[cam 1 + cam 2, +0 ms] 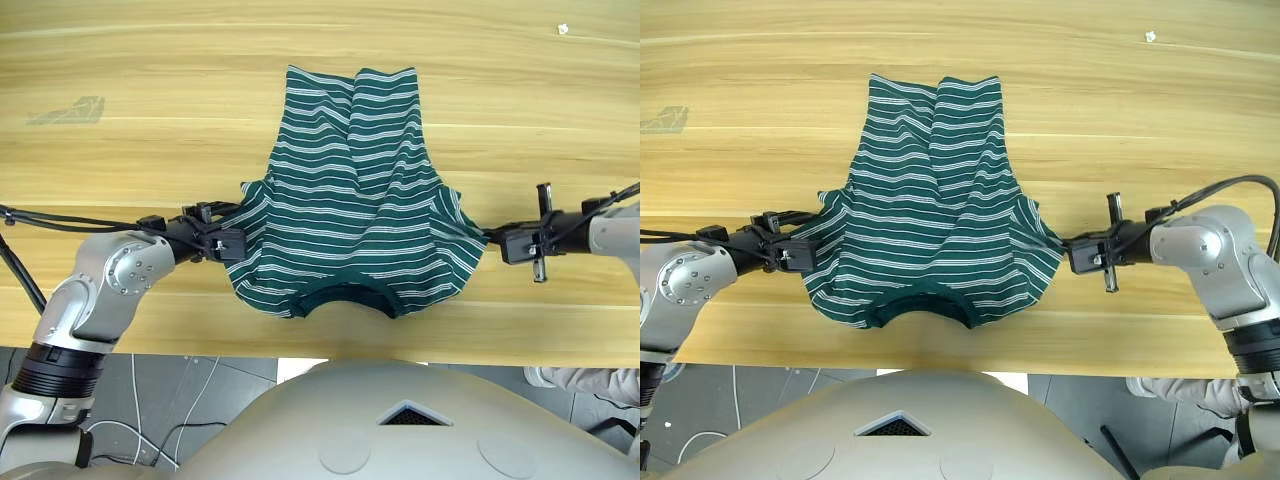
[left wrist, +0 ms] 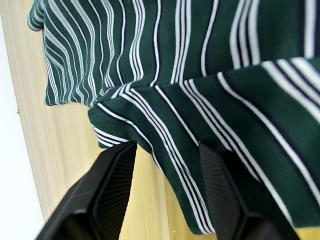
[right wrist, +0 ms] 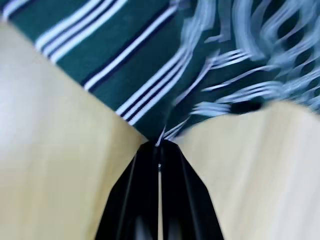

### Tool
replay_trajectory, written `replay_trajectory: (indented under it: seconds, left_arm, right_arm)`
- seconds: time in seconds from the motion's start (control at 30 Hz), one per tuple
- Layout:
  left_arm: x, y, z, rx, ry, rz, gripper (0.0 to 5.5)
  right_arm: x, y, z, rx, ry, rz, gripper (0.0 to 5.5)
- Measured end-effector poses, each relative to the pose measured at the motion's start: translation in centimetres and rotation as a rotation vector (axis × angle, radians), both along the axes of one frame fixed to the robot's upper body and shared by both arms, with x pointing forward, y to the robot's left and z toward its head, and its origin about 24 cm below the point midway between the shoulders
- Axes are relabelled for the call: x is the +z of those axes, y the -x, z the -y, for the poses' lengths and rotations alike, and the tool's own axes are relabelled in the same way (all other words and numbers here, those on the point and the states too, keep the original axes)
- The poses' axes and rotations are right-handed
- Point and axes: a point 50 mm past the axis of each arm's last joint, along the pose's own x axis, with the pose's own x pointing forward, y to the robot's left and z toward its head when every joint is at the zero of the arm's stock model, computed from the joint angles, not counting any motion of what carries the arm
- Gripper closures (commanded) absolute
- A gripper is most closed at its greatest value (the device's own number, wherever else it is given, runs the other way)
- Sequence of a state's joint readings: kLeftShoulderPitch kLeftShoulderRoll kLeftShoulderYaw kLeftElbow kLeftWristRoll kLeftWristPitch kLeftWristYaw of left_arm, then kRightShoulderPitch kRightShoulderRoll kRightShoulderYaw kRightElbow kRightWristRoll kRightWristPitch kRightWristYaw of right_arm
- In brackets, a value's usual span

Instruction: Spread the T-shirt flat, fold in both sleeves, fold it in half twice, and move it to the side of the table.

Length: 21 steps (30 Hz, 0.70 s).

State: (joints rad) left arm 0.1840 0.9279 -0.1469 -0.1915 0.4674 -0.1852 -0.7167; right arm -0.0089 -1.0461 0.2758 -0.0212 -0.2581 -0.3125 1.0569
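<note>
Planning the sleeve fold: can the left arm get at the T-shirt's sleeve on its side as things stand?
Likely yes: the left gripper sits open at that sleeve, its fabric edge between the fingers, nothing blocking.

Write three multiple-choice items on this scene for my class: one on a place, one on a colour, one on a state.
1. Where does the collar of the T-shirt lie?
A. By the table edge nearest the robot
B. By the far edge
C. Off the table

2. What colour is the T-shirt?
A. Plain red
B. Green with white stripes
C. Yellow with dots

3. How is the right pincer?
A. Wide open, clear of the cloth
B. Holding a cup
C. Shut on the T-shirt

Answers: 1 A, the collar curves just inside the near edge; 2 B, white stripes cross the green cloth all over; 3 C, it is closed on a pinched tip of the cloth.
</note>
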Motion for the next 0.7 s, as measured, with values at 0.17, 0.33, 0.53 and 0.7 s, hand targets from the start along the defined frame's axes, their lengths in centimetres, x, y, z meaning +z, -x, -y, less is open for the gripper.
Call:
replay_trajectory:
  seconds: [0.17,0.33,0.53,0.7]
  left_arm:
    - [-0.1,0.0,-0.1,0.002,0.0,0.001,3.17]
    - [-0.1,0.3,0.1,-0.002,0.008,0.002,3.17]
    - [-0.1,1.6,0.3,-0.022,-0.006,-0.01,3.17]
    - [0.3,4.8,0.9,-0.053,-0.023,-0.063,3.17]
  right_arm:
    - [0.1,0.4,0.9,-0.02,0.033,-0.018,5.46]
    - [0.2,0.7,1.3,-0.035,0.043,-0.031,5.46]
    - [0.4,1.8,1.4,-0.05,0.035,-0.069,5.46]
    - [0.4,2.9,1.7,-0.07,0.029,-0.088,5.46]
